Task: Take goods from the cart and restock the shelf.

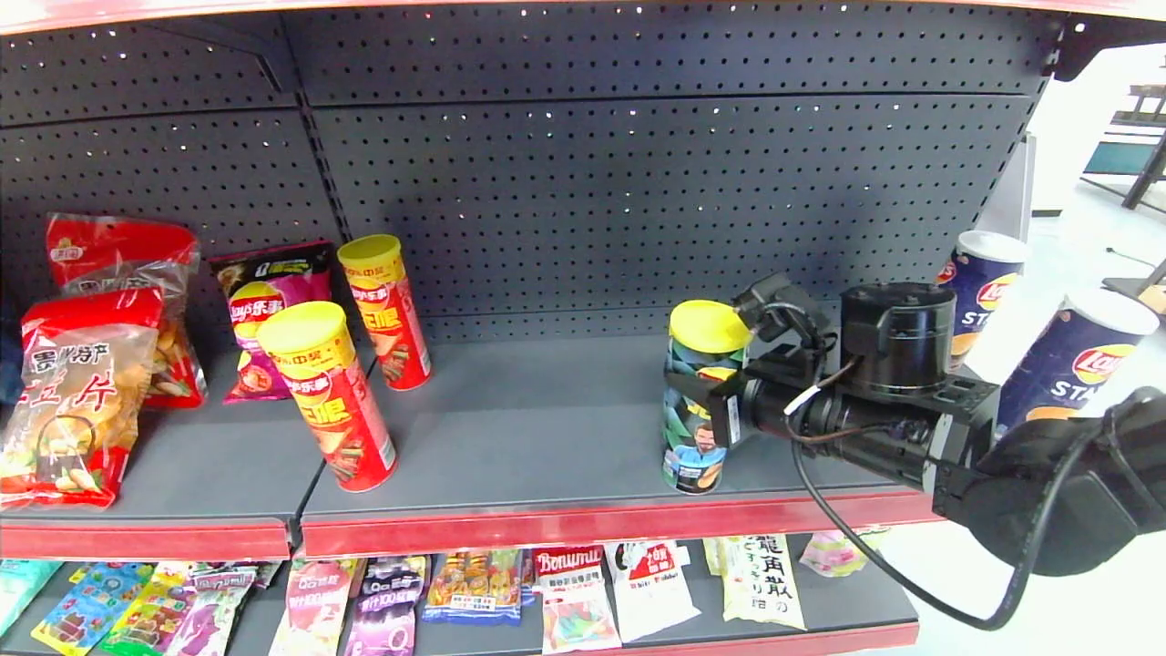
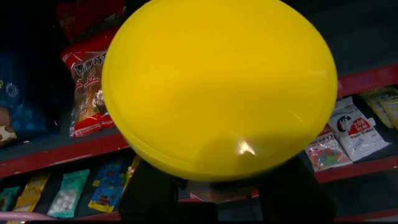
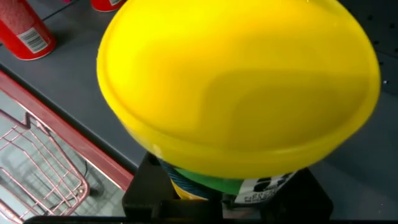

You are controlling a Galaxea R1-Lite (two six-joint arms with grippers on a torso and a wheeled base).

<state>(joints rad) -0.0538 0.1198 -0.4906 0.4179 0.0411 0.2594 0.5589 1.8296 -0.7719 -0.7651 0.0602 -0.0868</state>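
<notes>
Danger comes mostly from the front edge. The right tool [image 1: 729,383] pinches the green chips can [image 1: 694,456] from the side, just under its yellow lid. The can is upright on the shelf [image 1: 547,428], very near the red front lip [image 1: 565,524]; whether its base already touches the board cannot be told. If the tool spreads while the can leans, or drags it when pulling back, the can may tip over the lip toward the cart [image 3: 37,168] below. The left tool seems pressed on a second can [image 2: 217,87], of which little more than the yellow lid shows, so no hand is free to catch anything. Open room is good: bare board lies behind the can up to the pegboard wall, and sideways between the red chips cans [image 1: 332,401] and the blue cans [image 1: 988,273], both well apart from it.
</notes>
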